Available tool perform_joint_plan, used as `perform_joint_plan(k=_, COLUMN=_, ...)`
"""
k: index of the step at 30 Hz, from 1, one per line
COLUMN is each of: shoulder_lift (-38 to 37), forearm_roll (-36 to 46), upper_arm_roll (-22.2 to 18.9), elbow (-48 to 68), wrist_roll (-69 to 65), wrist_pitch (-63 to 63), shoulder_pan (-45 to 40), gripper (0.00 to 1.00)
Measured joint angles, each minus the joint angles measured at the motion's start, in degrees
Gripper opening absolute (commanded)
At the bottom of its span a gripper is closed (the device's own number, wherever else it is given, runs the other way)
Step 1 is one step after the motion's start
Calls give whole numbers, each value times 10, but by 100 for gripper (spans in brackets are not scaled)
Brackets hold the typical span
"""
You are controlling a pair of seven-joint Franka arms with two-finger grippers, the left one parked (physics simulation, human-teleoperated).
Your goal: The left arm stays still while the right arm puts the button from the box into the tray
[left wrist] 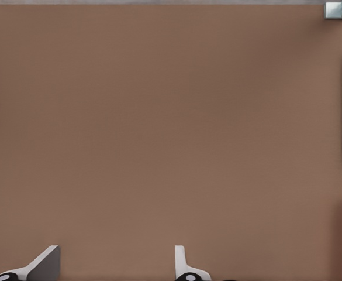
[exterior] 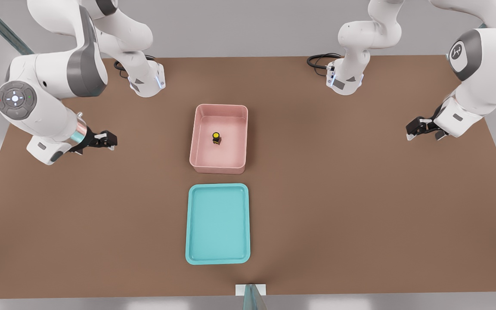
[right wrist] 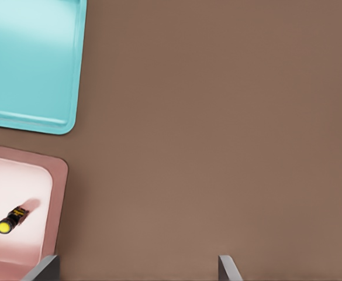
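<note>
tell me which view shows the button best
The front view: the button stands whole in the box, far from the hand. The right wrist view catches it near a corner. The left wrist view misses it.

I see a matt brown table (exterior: 360,193) — smooth. Box (exterior: 199,133) and tray (exterior: 218,258) look plastic; my gripper (exterior: 109,141), well away from the box, is black.

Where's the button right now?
In the front view, the button stands near the middle of the pink box, behind the teal tray; the open gripper hovers off to the front view's left.
</note>
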Motion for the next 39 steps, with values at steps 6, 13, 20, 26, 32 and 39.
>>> perform_joint_plan(k=6, shoulder_lift=59, forearm_roll=8, upper_arm_roll=48, elbow=0, wrist_roll=10, wrist_pitch=-12, shoulder_pan=157, gripper=100)
perform_joint_plan(k=13, shoulder_lift=35, forearm_roll=38, upper_arm_roll=1, elbow=-333, wrist_roll=166, wrist_pitch=209, shoulder_pan=303, gripper=100)
perform_joint_plan(k=20, shoulder_lift=22, forearm_roll=84, upper_arm_roll=-6, elbow=-450, wrist_roll=330, wrist_pitch=386, shoulder_pan=334, gripper=100)
perform_joint_plan(k=26, shoulder_lift=24, forearm_roll=112, upper_arm_roll=-2, elbow=-514, wrist_roll=429, wrist_pitch=500, shoulder_pan=352, gripper=100)
perform_joint_plan(k=32, shoulder_lift=42, forearm_roll=118, upper_arm_roll=1, elbow=-554, wrist_roll=499, wrist_pitch=584, shoulder_pan=363, gripper=100)
perform_joint_plan(k=39, shoulder_lift=77, forearm_roll=115, upper_arm_roll=3, elbow=-574, wrist_roll=554, wrist_pitch=658, shoulder_pan=375, gripper=100)
